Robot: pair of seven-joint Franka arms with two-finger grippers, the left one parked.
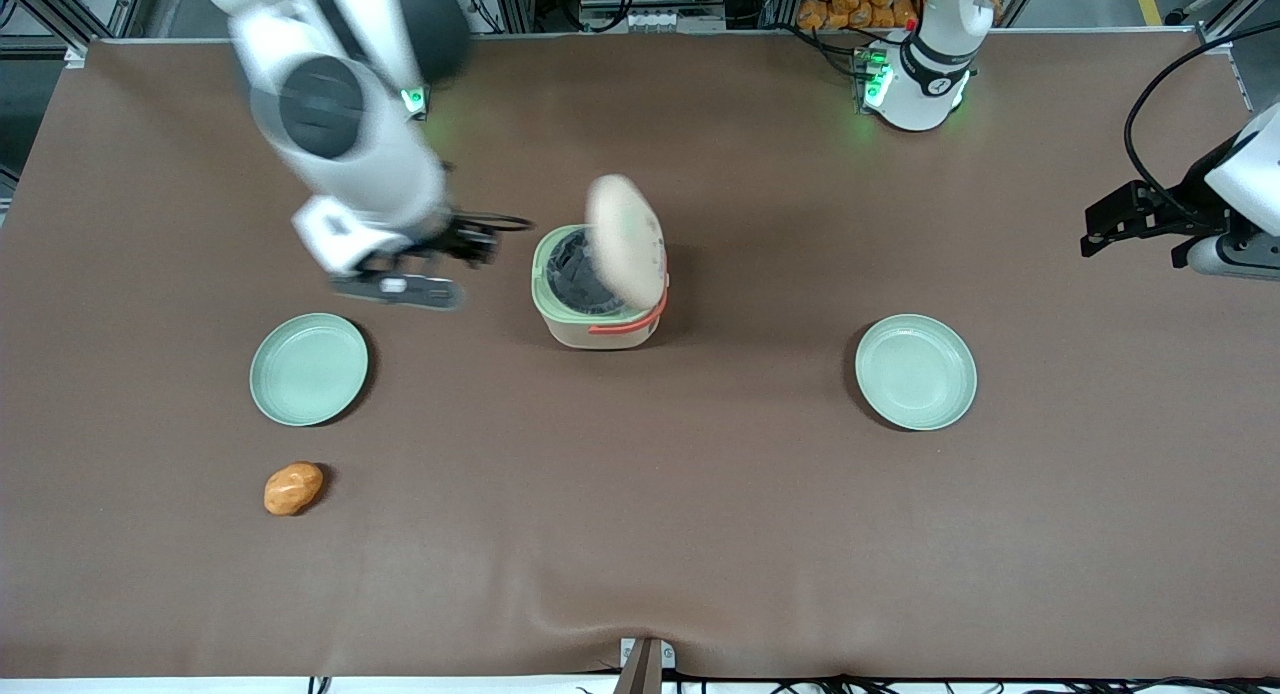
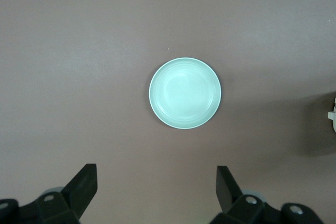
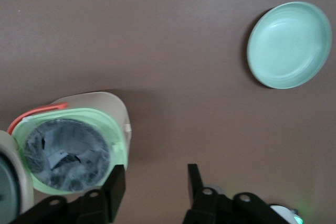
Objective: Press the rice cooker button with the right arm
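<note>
Brown cloth covers the whole table [image 1: 700, 534], and near its middle stands the rice cooker [image 1: 598, 309], a small cream body with a coral-orange handle band and a pale green inner rim. Its lid [image 1: 625, 239] is swung up on the hinge and looks blurred; the dark inner pot [image 3: 67, 153] lies open to view.

The right arm [image 1: 335, 134] reaches in from the working arm's end of the table, its white links bent down and forward, a round dark-grey joint cap facing the front camera. The whole limb is smeared in that view. Its gripper [image 3: 152, 184] hangs above the cloth just beside the cooker, on the side toward the working arm's end, clear of the cream body. In the right wrist view the two black fingers [image 3: 116, 184] stand apart with bare cloth between them, holding nothing.

A pale green plate [image 1: 309, 369] sits nearer the front camera than the gripper, and a small orange-brown lump [image 1: 293, 488], perhaps a bread roll, lies nearer still, close to that plate but not touching it. A second green plate [image 1: 915, 371] rests toward the parked arm's end of the table, well apart from the cooker, and it also fills the middle of the left wrist view.
</note>
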